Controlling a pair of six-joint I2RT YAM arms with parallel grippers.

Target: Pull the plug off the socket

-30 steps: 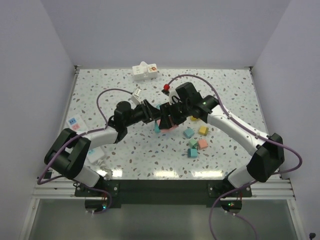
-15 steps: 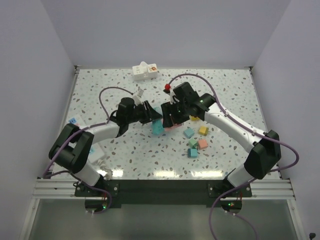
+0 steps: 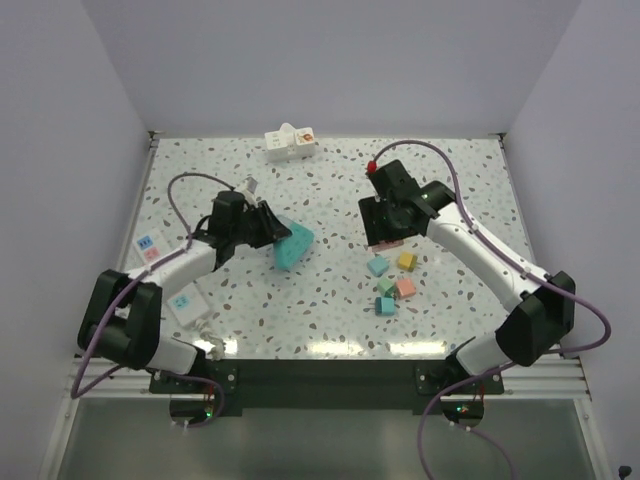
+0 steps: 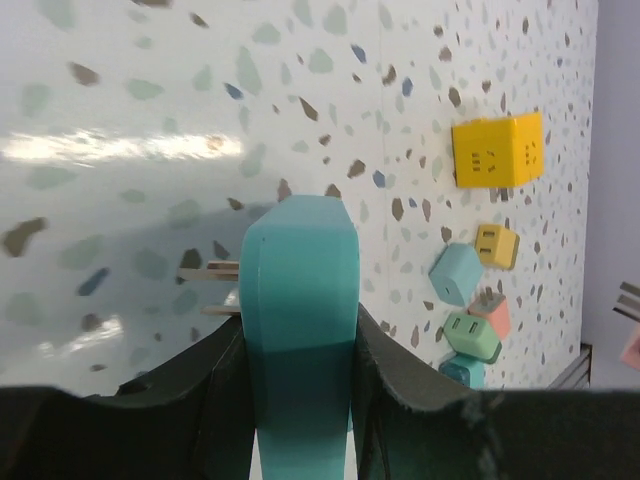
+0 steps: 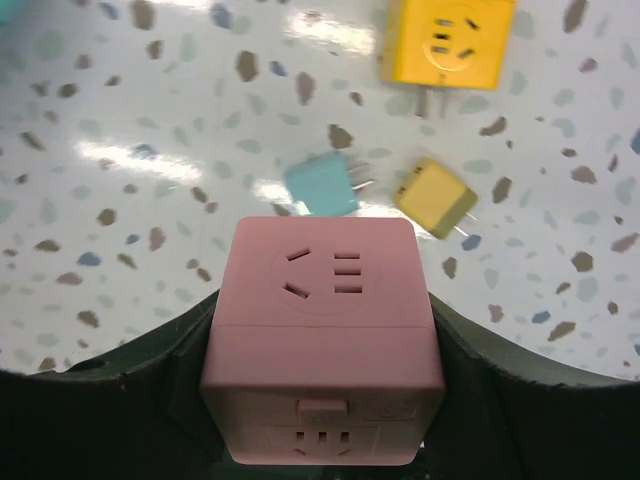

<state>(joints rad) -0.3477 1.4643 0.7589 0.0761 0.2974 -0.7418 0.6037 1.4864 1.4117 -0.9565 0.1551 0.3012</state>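
Plug (image 4: 300,300): teal block with two metal prongs showing on one side; it sits over the left-centre of the tabletop (image 3: 470,170), and I cannot tell whether it touches the surface.
Left fingers (image 4: 215,400): clenched on the plug, one dark pad pressed to each flank of the teal body.
Socket (image 5: 322,330): pink cube with slotted outlet faces toward the right wrist camera, well apart from the plug, over the right-centre of the tabletop.
Right fingers (image 5: 160,400): grasping the socket from both sides.
Arms: in the overhead view the left arm reaches in from the left and the right arm from the right, with open speckled surface between the two held pieces.
Loose cubes: a small cluster lies near the socket on the side toward the arm bases: light blue cube (image 3: 377,266), yellow cube (image 3: 406,261), salmon cube (image 3: 404,288), green cube (image 3: 386,286) and teal cube (image 3: 383,305).
Large yellow cube (image 5: 450,40): lies beyond the socket in the right wrist view, outlet face up.
Power strip (image 3: 290,143): white, at the far edge of the tabletop.
Second power strip: lies flat by the left edge.
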